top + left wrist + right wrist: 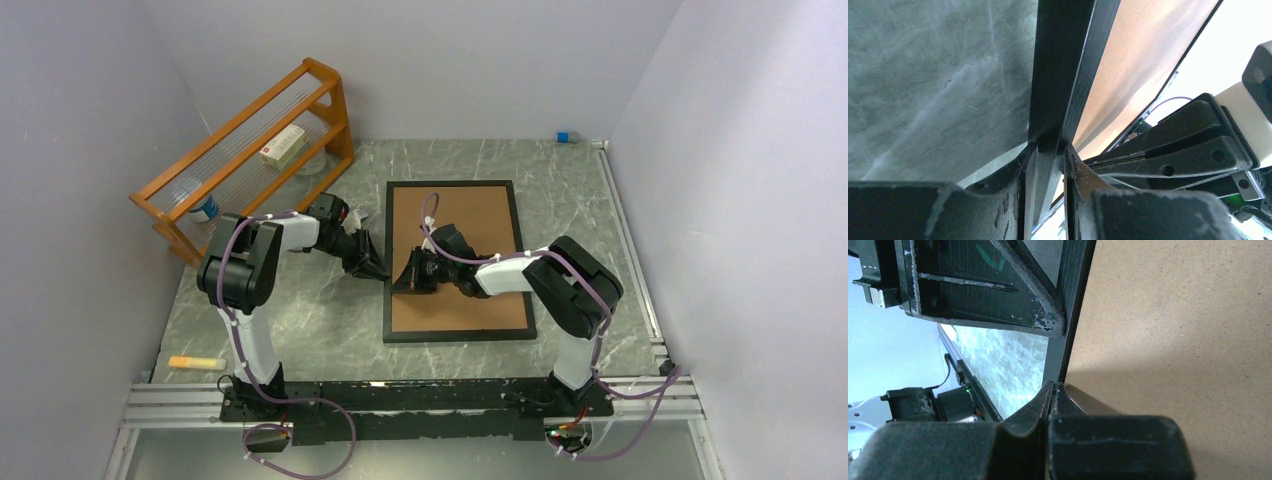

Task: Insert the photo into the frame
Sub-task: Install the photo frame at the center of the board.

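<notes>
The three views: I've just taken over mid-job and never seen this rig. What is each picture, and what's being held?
Two robot arms are bolted at the near edge of the table. One picture looks down on both from above; the other two come from a camera on each wrist. On it lies the frame, brown backing board up; an orange rack stands back left. The left pincer is closed on the frame's left edge. The right pincer is shut, tips at the seam between border and board. The photo shows in no view.
</notes>
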Controlling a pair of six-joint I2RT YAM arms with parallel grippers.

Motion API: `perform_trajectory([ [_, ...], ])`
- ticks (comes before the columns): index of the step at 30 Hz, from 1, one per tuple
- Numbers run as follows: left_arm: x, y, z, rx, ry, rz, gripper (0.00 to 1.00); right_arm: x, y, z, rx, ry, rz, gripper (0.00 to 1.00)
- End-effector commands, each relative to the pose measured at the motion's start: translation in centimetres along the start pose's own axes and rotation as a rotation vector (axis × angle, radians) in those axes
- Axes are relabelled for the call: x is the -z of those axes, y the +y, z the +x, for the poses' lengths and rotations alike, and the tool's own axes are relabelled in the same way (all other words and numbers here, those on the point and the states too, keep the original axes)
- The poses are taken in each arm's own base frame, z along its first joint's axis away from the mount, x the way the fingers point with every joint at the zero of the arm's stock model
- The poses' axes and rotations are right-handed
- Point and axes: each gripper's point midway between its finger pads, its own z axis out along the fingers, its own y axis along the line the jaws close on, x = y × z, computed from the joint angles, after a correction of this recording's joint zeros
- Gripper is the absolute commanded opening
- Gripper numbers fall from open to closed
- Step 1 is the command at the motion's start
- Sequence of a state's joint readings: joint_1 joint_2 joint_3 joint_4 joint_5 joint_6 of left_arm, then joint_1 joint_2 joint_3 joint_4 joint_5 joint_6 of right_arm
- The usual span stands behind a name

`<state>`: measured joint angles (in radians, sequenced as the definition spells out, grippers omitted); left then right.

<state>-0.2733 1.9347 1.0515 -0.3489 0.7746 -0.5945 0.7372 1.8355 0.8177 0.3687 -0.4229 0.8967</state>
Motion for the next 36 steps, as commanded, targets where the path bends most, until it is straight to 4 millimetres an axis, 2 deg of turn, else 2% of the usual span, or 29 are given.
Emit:
perform_trajectory([
  [1, -2.0, 8.5, 3.0, 0.055, 0.053, -0.324, 0.14, 0.2, -6.2, 2.9, -0.031, 0.069, 0.189, 0.00],
  [9, -2.0, 8.5, 2.9, 0.053, 0.055, -0.330, 0.14, 1.0, -9.5, 4.5, -0.014, 0.104, 0.297, 0.00],
  [28, -1.9, 8.6, 2.8, 0.052, 0.053, -0.341, 0.14, 2.5, -11.8, 5.1, -0.029, 0.116, 0.361, 0.00],
  [32, -1.9, 8.6, 2.8, 0.052, 0.054, -0.340, 0.14, 3.4, -11.9, 3.9, -0.022, 0.066, 0.387, 0.00],
  [36, -1.9, 7.9, 2.5, 0.042, 0.048, -0.315, 0.15, 4.4, -8.6, 0.2, 0.034, -0.020, 0.343, 0.00],
])
